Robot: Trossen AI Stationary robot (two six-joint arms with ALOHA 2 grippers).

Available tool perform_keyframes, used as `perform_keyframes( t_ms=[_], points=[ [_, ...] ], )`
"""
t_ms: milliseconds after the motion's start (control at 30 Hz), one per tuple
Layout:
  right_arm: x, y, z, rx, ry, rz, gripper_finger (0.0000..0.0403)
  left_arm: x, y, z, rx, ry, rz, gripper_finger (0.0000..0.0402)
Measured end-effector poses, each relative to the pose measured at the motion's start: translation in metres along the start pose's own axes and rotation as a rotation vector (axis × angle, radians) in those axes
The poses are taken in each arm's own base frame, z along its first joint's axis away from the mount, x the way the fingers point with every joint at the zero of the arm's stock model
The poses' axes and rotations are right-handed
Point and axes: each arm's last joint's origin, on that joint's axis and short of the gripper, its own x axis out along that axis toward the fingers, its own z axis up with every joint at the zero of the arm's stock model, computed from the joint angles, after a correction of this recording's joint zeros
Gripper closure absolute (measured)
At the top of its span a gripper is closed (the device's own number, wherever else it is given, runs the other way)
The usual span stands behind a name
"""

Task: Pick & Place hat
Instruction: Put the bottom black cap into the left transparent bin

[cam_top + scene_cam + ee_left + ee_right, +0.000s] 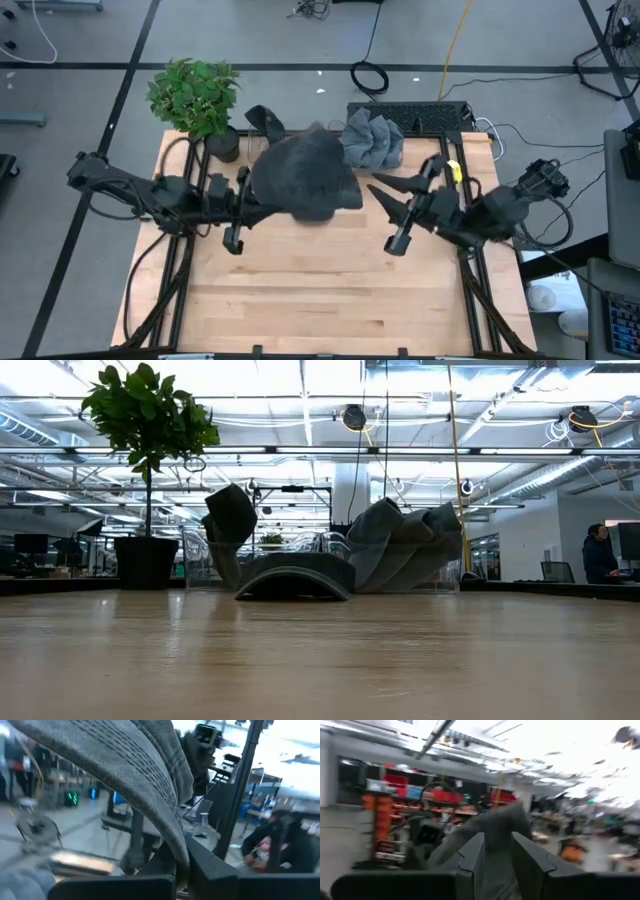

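Overhead, left gripper [262, 205] lifts hat [305, 172] above table [320, 290].

A pale wooden bench [330, 290] stands on a grey floor [80, 150] crossed by dark lines, with black and yellow cables trailing at the far side. A potted plant [195, 98] sits at the bench's far left corner. Beyond the bench, an open hall runs back under bright ceiling lights and exposed pipes [300, 450], and a person [600, 555] sits at the far right.
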Motion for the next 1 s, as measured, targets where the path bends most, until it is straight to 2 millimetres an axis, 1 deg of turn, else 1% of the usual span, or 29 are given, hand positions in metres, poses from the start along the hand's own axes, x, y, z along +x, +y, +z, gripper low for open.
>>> perform_keyframes(
  t_ms=[133,300,433,567,667,767,867,1000],
  points=[
    [0.012,-0.013,0.011,0.103,0.057,0.093,0.0316,0.001,-0.004,0.016,0.180,-0.012,-0.005,0.0393],
    [0.022,-0.033,0.032,0.227,0.059,0.149,0.0283,-0.001,-0.010,0.022,0.372,-0.043,-0.008,0.0393],
    [0.025,-0.051,0.047,0.293,0.071,0.182,0.0249,-0.002,-0.013,0.025,0.461,-0.079,-0.006,0.0393],
    [0.029,-0.064,0.050,0.350,0.107,0.211,0.0221,-0.003,-0.013,0.034,0.521,-0.160,0.032,0.0393],
    [0.035,-0.066,0.048,0.409,0.096,0.257,0.0204,-0.004,-0.013,0.040,0.559,-0.215,0.055,0.0393],
    [0.043,-0.066,0.047,0.442,0.066,0.249,0.0192,-0.005,-0.012,0.044,0.566,-0.252,0.107,0.0393],
    [0.052,-0.060,0.041,0.399,0.058,0.251,0.0184,-0.003,-0.012,0.047,0.556,-0.292,0.173,0.0393],
    [0.066,-0.046,0.028,0.290,0.065,0.262,0.0184,0.001,-0.013,0.048,0.494,-0.362,0.191,0.0393]
  ],
)
